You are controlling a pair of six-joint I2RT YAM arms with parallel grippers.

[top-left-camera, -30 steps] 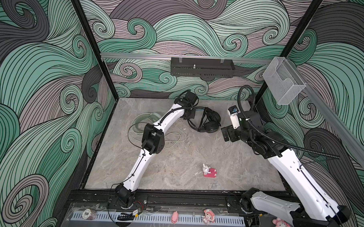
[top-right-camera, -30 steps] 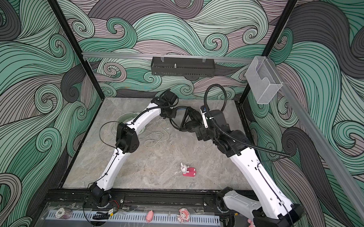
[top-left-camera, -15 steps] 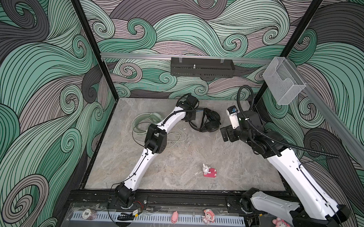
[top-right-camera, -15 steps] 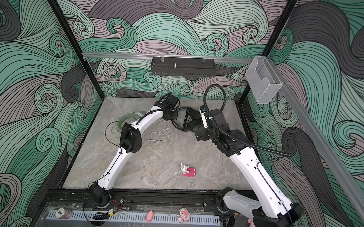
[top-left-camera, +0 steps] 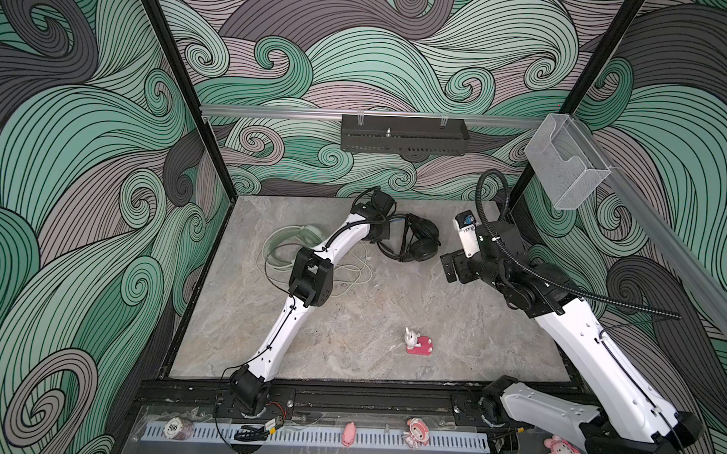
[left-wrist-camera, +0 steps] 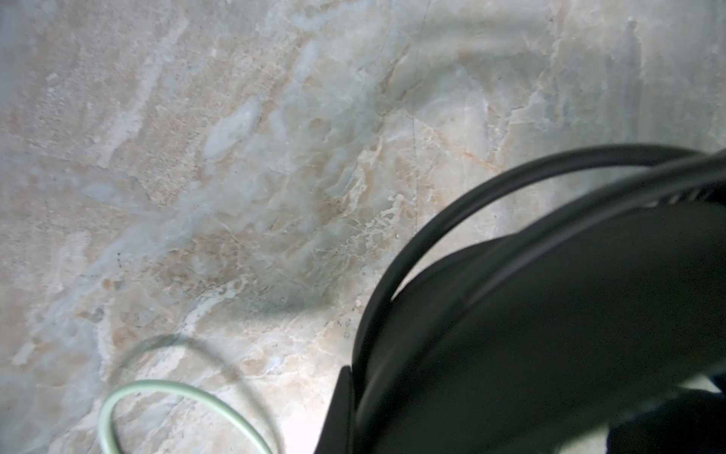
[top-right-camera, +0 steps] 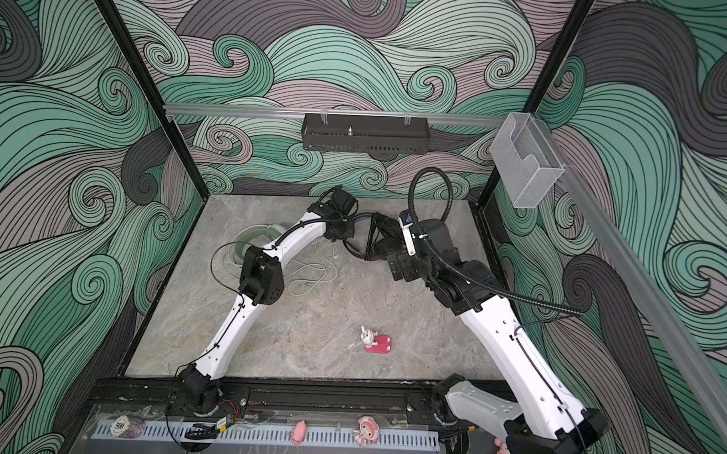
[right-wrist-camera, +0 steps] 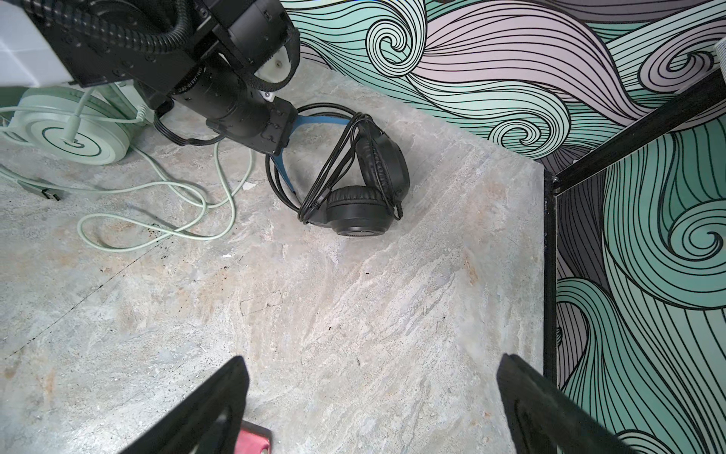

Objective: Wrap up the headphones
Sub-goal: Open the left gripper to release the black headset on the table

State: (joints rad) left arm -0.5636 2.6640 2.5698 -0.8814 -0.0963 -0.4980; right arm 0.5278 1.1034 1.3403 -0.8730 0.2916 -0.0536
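The black headphones (top-left-camera: 417, 240) (top-right-camera: 380, 241) (right-wrist-camera: 365, 188) lie at the back middle of the marble floor, blue inner headband showing and black cable (right-wrist-camera: 334, 169) looped over the earcups. My left gripper (top-left-camera: 385, 234) (right-wrist-camera: 279, 135) is shut on their headband (left-wrist-camera: 550, 314), which fills much of the left wrist view. The mint-green headphones (top-left-camera: 307, 236) (right-wrist-camera: 70, 133) lie left of them, partly under my left arm, their pale cable (top-left-camera: 354, 269) (right-wrist-camera: 176, 204) (left-wrist-camera: 157, 389) loose on the floor. My right gripper (top-left-camera: 452, 266) (right-wrist-camera: 371, 363) hangs open to the right of the black headphones, holding nothing.
A small pink toy (top-left-camera: 418, 344) (top-right-camera: 376, 343) (right-wrist-camera: 253, 444) lies on the floor near the front middle. A black tray (top-left-camera: 402, 133) hangs on the back wall and a clear box (top-left-camera: 567, 168) on the right rail. Patterned walls close in the floor on three sides.
My left arm's elbow has drifted slightly right while its gripper stays on the black headband. The right arm has not moved.
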